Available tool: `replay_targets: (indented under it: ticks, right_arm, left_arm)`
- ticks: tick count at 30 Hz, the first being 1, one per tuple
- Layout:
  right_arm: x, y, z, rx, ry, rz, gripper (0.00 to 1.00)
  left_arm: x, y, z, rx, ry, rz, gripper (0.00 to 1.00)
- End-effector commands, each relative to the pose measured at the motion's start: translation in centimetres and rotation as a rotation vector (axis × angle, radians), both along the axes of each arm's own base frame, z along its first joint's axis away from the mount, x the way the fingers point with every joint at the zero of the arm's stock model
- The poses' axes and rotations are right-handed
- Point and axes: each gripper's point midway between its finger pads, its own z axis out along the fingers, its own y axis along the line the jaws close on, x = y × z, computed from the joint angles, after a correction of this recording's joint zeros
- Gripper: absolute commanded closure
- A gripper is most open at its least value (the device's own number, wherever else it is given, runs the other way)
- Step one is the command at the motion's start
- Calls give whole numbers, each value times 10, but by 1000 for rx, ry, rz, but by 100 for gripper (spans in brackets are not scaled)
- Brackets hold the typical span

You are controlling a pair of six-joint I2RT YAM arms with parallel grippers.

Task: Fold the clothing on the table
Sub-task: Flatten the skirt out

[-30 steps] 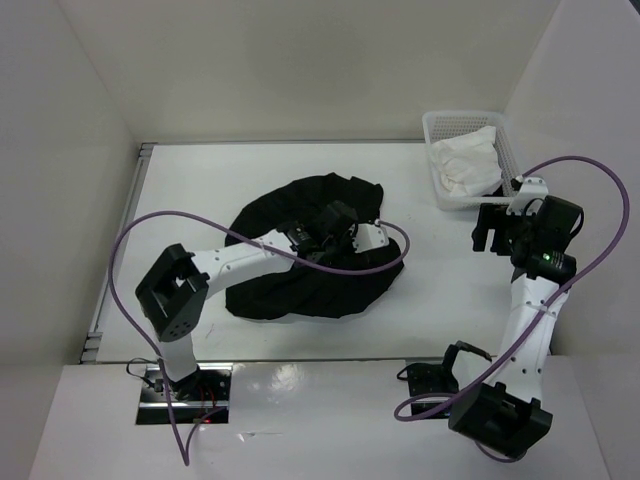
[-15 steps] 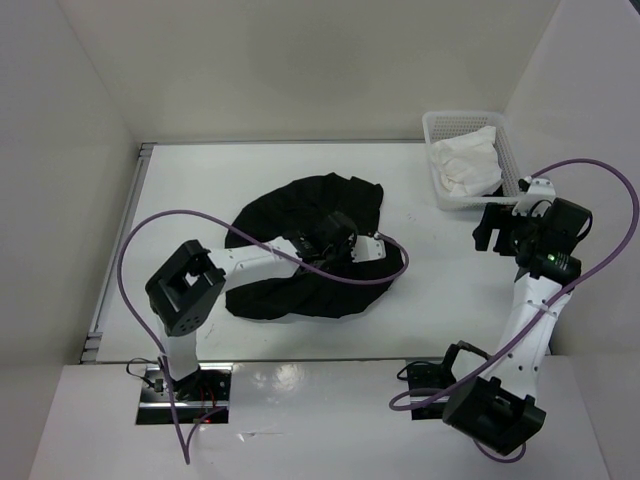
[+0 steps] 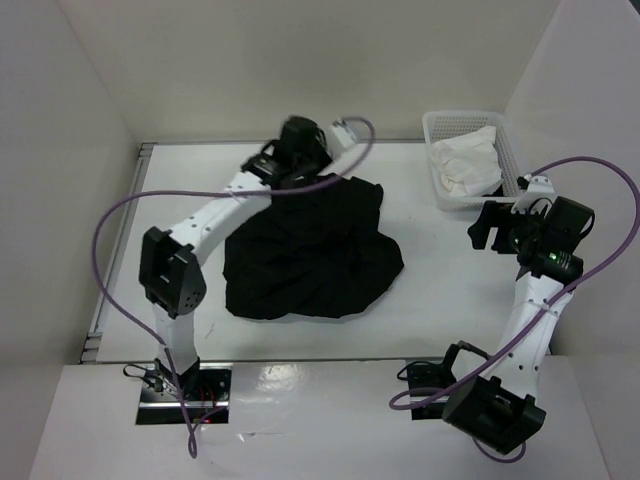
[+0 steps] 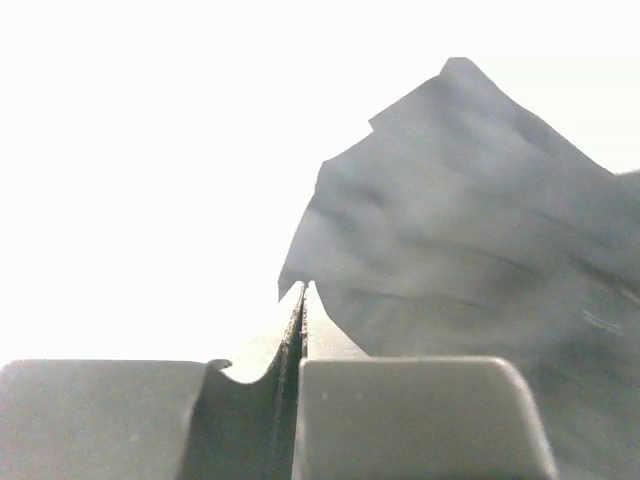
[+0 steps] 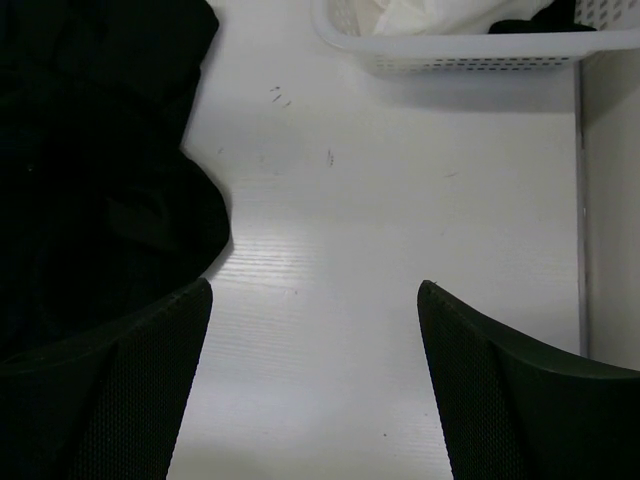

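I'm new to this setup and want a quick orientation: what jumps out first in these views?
A crumpled black skirt lies heaped in the middle of the white table. The left gripper, at the skirt's far edge, is shut in the air, holding nothing. The right gripper hangs open over bare table to the right, near a white mesh basket holding a white cloth.

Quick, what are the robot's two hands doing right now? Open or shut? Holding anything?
Left hand: closed, holding nothing.
Right hand: open, holding nothing.
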Motion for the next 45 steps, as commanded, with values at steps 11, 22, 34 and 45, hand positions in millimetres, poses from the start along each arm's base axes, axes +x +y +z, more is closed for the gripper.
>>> replay_targets:
  ticks: [11,22,34,45]
  right_arm:
    - [17,31,10,8,-15,166,14]
    - [8,31,7,-2,-7,150,14]
    - [-5,28,13,-4,-21,120,14]
    - [-5,22,11,1,-13,100,14]
  left_arm:
    - [-74,56,29,-95,132,-26,22]
    - [-133,-25,-92,246,83,-229,19]
    - [-90,-26,-111,306,-20,-214,19]
    - [-57,-31,-122,304,-16,-222,69]
